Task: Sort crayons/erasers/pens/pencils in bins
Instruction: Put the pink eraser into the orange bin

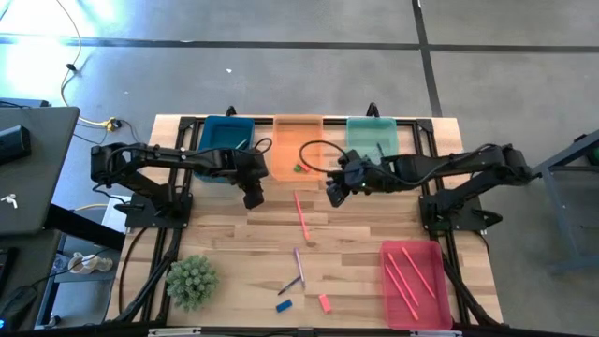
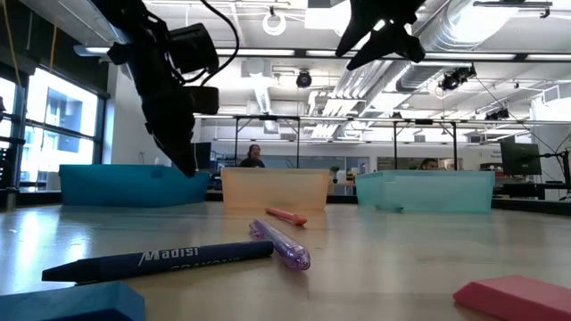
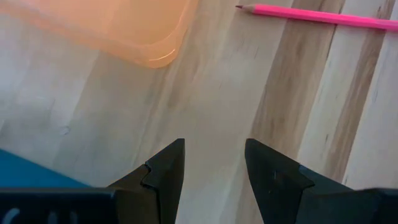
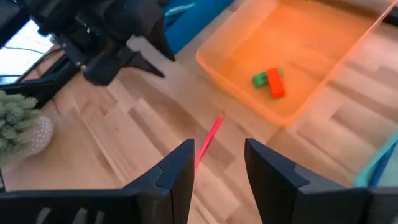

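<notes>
Two erasers, one green [image 4: 261, 79] and one orange-red [image 4: 277, 87], were seen lying touching each other inside the orange bin [image 1: 298, 126], beyond and to one side of the right gripper [image 4: 217, 163], whose jaws were spread and empty above the counter [image 1: 356, 271]. A pink pencil [image 4: 209, 140] lay on the boards just ahead of those jaws, between them and the bin. The left gripper [image 3: 211, 165], its jaws likewise spread with nothing between them, was held low over bare wood just beside the orange bin's corner, with the same pencil lying beyond its jaws.

The step in hand was judged to be a fresh pick. The pencil would best be approached with the jaws set across its length, near its middle, and lowered until the tips nearly met the wood, so that the thin stick could not roll away. Only one arm should be brought in, as both grippers were near each other.

A blue eraser [image 1: 284, 304] and a pink-red eraser [image 1: 324, 302] remained well apart from both jaws at the near edge, beside a purple pen [image 1: 299, 266] and a dark crayon [image 1: 289, 285]. The blue bin [image 1: 225, 131], the teal bin [image 1: 372, 131] and the pink bin [image 1: 412, 285] were in view, with a pale stick lying in the blue bin and a dark one in the teal bin. In the low view the near erasers were cut off by the frame.
</notes>
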Action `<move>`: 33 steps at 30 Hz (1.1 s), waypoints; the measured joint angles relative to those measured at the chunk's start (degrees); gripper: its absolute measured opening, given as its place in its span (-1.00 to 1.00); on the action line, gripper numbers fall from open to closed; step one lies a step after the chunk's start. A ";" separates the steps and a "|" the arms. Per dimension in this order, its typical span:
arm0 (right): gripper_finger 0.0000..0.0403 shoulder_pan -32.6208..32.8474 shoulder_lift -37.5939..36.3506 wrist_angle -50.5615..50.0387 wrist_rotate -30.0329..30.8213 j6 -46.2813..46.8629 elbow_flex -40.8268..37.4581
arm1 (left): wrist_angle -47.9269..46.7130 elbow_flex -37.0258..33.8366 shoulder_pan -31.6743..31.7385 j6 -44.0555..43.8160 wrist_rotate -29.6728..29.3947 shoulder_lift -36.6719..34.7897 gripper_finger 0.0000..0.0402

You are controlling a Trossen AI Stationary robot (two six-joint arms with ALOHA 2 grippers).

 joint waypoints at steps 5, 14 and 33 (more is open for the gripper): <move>-0.34 2.64 4.00 -3.22 1.12 -0.15 6.10 | -0.13 0.00 0.67 -0.53 0.00 0.00 -0.22; -0.34 5.33 12.77 -20.16 0.03 0.22 18.54 | -2.81 0.00 0.70 -6.41 1.86 0.00 -0.22; -0.34 17.68 20.67 -22.56 -6.13 25.33 19.08 | -19.34 0.00 1.80 -24.45 2.77 0.00 -0.22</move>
